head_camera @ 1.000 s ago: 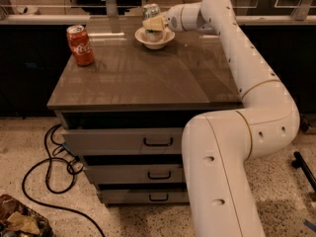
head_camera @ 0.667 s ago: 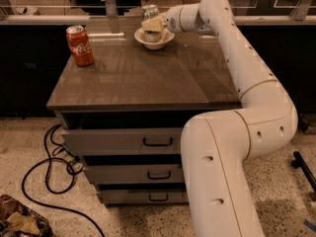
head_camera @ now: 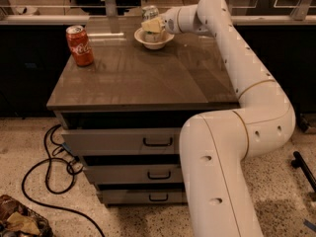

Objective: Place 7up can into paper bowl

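Note:
The 7up can (head_camera: pixel 149 12) stands upright in the white paper bowl (head_camera: pixel 166 39) at the back middle of the tabletop; its silver top, upper side and lower side show. My gripper (head_camera: pixel 152 25) reaches in from the right at the end of the long white arm and is opening around the can, with a tan finger pad (head_camera: pixel 153 24) covering the can's middle part. The can's base is hidden by the bowl's wall.
A red Coca-Cola can (head_camera: pixel 80 45) stands at the back left of the brown tabletop (head_camera: pixel 148 78). The cabinet has drawers with handles (head_camera: pixel 158 142) below. A black cable (head_camera: pixel 49 181) loops on the floor at left. My arm's elbow fills the right foreground.

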Controlling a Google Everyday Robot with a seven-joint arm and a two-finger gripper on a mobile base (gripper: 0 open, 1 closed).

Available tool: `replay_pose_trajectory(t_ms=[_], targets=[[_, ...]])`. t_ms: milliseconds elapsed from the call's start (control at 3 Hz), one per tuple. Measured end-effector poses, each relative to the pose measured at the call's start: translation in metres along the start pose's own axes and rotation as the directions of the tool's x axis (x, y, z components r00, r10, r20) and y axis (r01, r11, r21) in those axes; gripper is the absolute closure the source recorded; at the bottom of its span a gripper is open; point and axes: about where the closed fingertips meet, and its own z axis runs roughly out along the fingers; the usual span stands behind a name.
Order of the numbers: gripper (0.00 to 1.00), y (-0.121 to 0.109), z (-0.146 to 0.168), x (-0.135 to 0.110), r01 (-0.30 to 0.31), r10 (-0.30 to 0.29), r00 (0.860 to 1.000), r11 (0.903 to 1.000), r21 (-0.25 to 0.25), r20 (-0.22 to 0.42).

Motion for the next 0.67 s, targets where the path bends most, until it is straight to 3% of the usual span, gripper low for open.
replay_pose_trajectory(t_ms=[333, 667], targets=[[0.00, 0.0030, 0.0053, 0.0022, -0.002, 0.002, 1.000, 1.0000, -0.007, -0.003], [0.00, 0.0030, 0.0054, 0.0023, -0.002, 0.002, 1.000, 1.0000, -0.007, -0.003]])
